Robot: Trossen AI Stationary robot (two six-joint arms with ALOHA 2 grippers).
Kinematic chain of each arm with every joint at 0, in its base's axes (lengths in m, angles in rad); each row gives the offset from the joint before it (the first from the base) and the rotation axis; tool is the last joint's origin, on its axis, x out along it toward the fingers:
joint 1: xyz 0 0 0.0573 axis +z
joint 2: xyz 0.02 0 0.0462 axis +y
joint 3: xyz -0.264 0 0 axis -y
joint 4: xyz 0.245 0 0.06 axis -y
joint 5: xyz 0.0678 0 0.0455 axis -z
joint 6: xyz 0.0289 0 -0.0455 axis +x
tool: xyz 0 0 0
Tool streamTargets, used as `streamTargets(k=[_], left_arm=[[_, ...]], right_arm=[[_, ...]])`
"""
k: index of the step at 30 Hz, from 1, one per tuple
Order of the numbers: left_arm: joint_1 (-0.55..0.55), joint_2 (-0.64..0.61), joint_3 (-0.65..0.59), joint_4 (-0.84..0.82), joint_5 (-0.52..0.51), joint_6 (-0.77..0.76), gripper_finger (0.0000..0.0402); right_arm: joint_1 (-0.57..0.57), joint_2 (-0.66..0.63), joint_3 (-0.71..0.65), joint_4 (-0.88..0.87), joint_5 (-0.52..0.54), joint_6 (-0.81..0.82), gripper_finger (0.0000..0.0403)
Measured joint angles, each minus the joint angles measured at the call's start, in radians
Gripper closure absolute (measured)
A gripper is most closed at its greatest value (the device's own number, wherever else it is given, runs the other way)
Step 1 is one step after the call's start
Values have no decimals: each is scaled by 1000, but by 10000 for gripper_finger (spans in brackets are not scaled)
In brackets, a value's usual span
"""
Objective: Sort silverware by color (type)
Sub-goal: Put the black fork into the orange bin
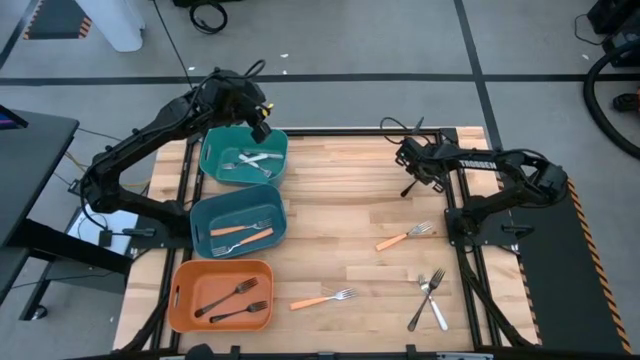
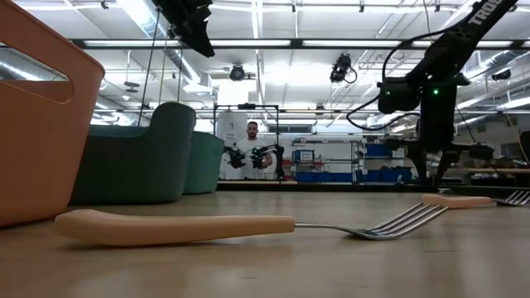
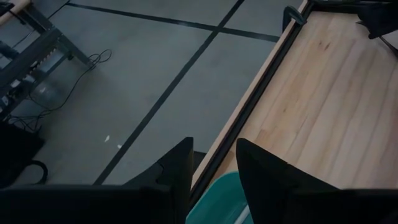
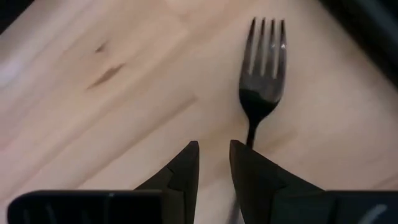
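At the table's left edge three bins stand in a column. The far teal bin (image 1: 244,155) holds white-handled forks (image 1: 250,160), the middle darker teal bin (image 1: 238,222) holds orange-handled forks (image 1: 243,238), and the near orange bin (image 1: 221,295) holds two black forks (image 1: 232,300). The left gripper (image 1: 260,128) hangs over the far rim of the far teal bin; its fingers (image 3: 177,171) stand a little apart with nothing between them.

On the bare wood, an orange-handled fork (image 1: 323,299) lies near the front edge, just right of the orange bin. Farther right another orange-handled fork (image 1: 404,237) lies at mid-table, and toward the front right a black fork (image 1: 424,302) and a silver-handled fork (image 1: 434,300) cross each other.

The right gripper (image 1: 412,180) is low over the far right part of the table. In its wrist view, a dark fork (image 4: 262,68) lies flat on the wood just beyond the fingertips (image 4: 186,163), tines pointing away, its handle running back past the inner edge of one finger. The fingers are slightly parted and I cannot tell whether they touch the handle.
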Motion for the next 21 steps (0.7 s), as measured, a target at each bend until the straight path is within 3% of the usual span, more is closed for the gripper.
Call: streamTargets(k=[8,21], left_arm=[[6,0,0,0,0,16,269],[11,0,0,9,0,75,269]], right_arm=[[-30,0,2,-102,28,18,305],[-93,43,-20,10,8,-85,305]])
